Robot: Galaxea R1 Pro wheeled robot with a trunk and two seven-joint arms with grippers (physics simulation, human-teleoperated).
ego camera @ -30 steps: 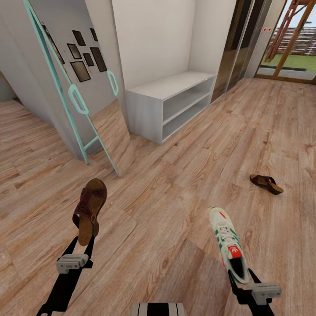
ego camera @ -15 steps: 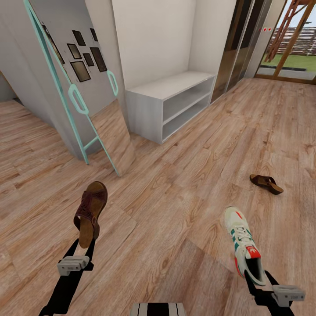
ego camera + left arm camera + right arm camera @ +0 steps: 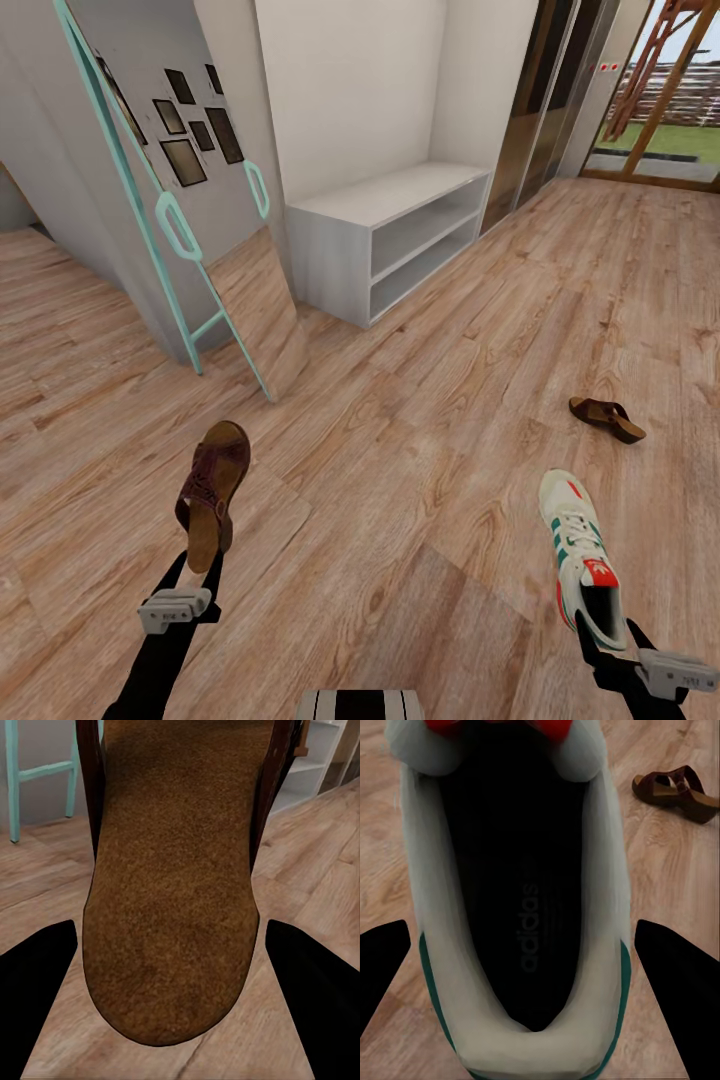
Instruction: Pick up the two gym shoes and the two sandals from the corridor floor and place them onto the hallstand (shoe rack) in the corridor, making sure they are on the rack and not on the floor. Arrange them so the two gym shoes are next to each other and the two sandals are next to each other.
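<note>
**Both hands loaded, rack not yet reached**

Left hand (image 3: 196, 570) is pinching the heel end of one sandal (image 3: 213, 487); toe points ahead, sole clear of the corridor floor (image 3: 420, 420); the left wrist view has the tan footbed between the two dark fingers (image 3: 34, 982). Right hand (image 3: 607, 648) is pinching the heel of one gym shoe (image 3: 583, 555), held the same way, toe forward; the right wrist view looks straight into the shoe's opening. Second sandal (image 3: 607, 417) lies on the floor ahead, to the right, well apart from the robot. I can't spot the second gym shoe. Hallstand (image 3: 385, 235) stands ahead against the wall, beside the leaning mirror (image 3: 190, 230); top and both shelves bare.

My read: carry step, about halfway on pick-ups, nothing placed. To do it well: roll the base in square to the open front; keep both shoes level so the heel grips don't slip; set sandal and gym shoe well apart, leaving room beside each for its mate; let go only once the sole rests on the rack.
</note>
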